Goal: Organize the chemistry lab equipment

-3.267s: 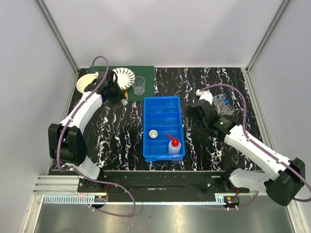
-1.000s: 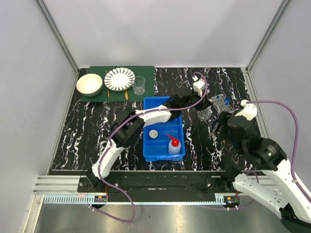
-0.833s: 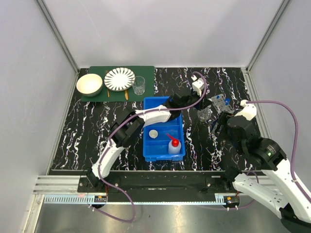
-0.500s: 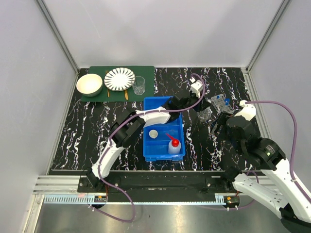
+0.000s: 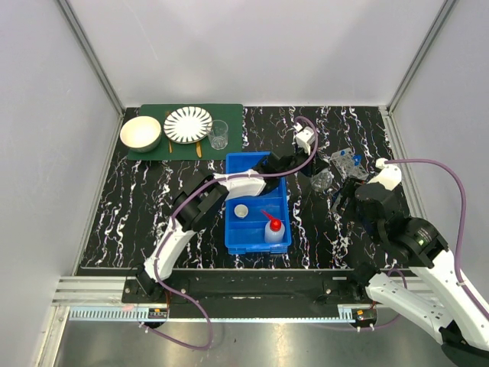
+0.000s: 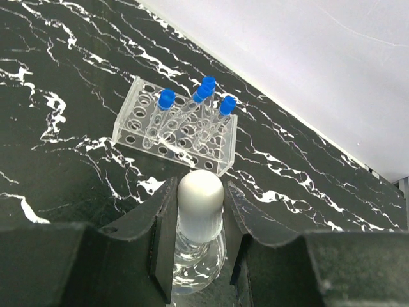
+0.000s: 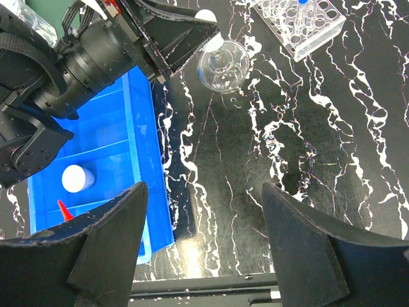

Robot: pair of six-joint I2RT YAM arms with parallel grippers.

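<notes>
Flask (image 6: pixel 199 259) stays clamped by left gripper (image 6: pixel 199 192), wrist edged slightly leftward

Surface of desk (image 6: pixel 64 77): smooth black sheet with white marble veining, low sheen. The tube rack (image 6: pixel 137 121) is clear rigid plastic and its tubes (image 6: pixel 167 99) are clear with opaque blue plastic caps; the round flask (image 6: pixel 198 259) is clear and glossy with bright reflections, closed by a matt white ribbed stopper (image 6: pixel 200 192). Left end effector (image 6: pixel 199 208) fingers (image 6: pixel 160 243) look like matt black plastic, faintly grainy; the bin (image 7: pixel 108 141) is glossy blue moulded plastic.
</notes>
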